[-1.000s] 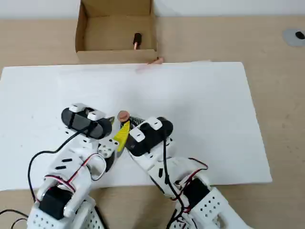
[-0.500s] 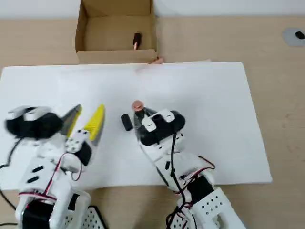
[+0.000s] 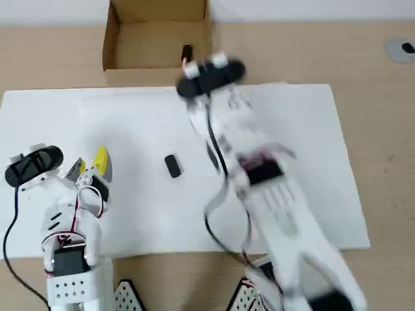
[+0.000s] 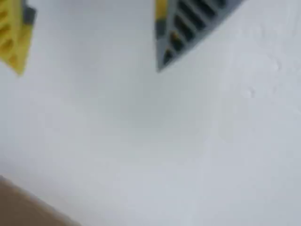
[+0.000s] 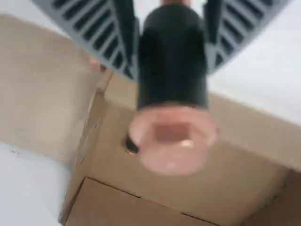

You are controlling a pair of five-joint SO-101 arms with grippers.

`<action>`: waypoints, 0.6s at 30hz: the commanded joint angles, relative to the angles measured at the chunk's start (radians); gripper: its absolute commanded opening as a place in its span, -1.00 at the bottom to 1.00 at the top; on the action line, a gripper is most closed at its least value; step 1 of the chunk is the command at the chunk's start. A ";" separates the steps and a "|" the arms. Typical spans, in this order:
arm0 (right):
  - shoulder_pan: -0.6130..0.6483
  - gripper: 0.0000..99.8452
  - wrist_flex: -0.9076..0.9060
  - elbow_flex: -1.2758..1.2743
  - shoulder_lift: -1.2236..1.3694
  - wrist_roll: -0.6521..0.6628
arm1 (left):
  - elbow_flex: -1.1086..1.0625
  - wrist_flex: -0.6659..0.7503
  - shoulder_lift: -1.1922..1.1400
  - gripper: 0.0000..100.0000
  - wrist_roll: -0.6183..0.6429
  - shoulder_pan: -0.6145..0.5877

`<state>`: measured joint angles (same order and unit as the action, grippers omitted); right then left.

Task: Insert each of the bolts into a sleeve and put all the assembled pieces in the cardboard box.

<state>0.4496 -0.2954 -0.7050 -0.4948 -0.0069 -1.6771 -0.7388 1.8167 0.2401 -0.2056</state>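
Observation:
My right gripper (image 5: 171, 70) is shut on an assembled piece (image 5: 172, 89), a black sleeve with a copper bolt head sticking out. In the high view that gripper (image 3: 192, 65) hangs over the front right rim of the cardboard box (image 3: 139, 45). A second assembled piece (image 5: 131, 146) lies inside the box near its wall. One loose black sleeve (image 3: 172, 165) lies on the white sheet (image 3: 292, 142). At the sheet's left side my left gripper (image 3: 91, 163) stands open and holds nothing; its yellow finger (image 4: 14, 37) and grey finger (image 4: 188, 28) hover above bare sheet.
A small copper-coloured piece (image 5: 95, 62) lies just outside the box's front corner. The wooden table (image 3: 376, 129) surrounds the sheet, with a grey disc (image 3: 399, 48) at the far right. The right arm stretches across the sheet's middle.
The right arm swung from the sheet's middle up to the box, carrying the assembled piece. The left arm opened and drew back to the left, and a black sleeve now lies on the sheet.

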 commanded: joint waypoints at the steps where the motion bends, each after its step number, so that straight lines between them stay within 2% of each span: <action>1: -0.016 -0.98 0.031 0.361 0.317 0.008 | -0.017 0.014 0.007 -0.61 -0.008 0.002; 7: -0.047 -0.98 0.031 0.826 0.760 0.002 | -0.015 -0.005 0.007 -0.61 -0.014 0.015; 11: -0.070 -0.98 0.020 1.147 1.024 -0.066 | -0.017 -0.012 0.007 -0.61 -0.052 0.041; 18: -0.085 -0.95 -0.152 1.658 1.442 -0.080 | -0.017 -0.025 0.007 -0.61 -0.063 0.061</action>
<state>0.3867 -0.3982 0.6820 0.8477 -0.0806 -1.6832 -0.7587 1.8167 0.1834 -0.1550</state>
